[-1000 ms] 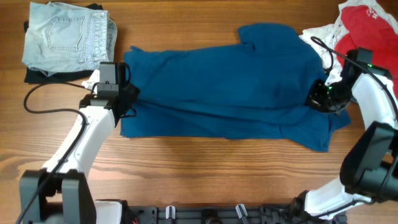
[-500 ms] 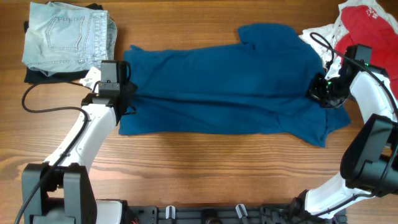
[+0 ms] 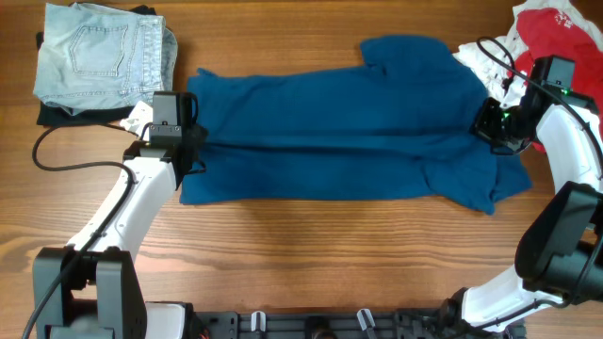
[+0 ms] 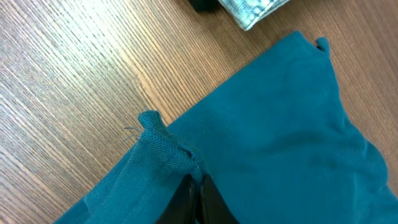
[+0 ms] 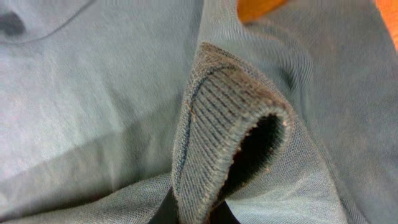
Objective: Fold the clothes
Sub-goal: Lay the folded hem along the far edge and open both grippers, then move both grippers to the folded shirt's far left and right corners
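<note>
The blue shirt's (image 3: pixel 339 132) bunched cloth covers the fingertips of the left gripper (image 4: pixel 196 200) at the frame's bottom edge, its ribbed cuff (image 5: pixel 230 124) hides those of the right gripper (image 5: pixel 194 214), and the overhead frame's edge cuts off the red garment (image 3: pixel 558 42).

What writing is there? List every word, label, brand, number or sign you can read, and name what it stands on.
No text can be read in any view.
On the red garment: pale marks near its top edge, too blurred to read.
On the blue shirt: no print or label shows.
On the jeans: no readable label.
</note>
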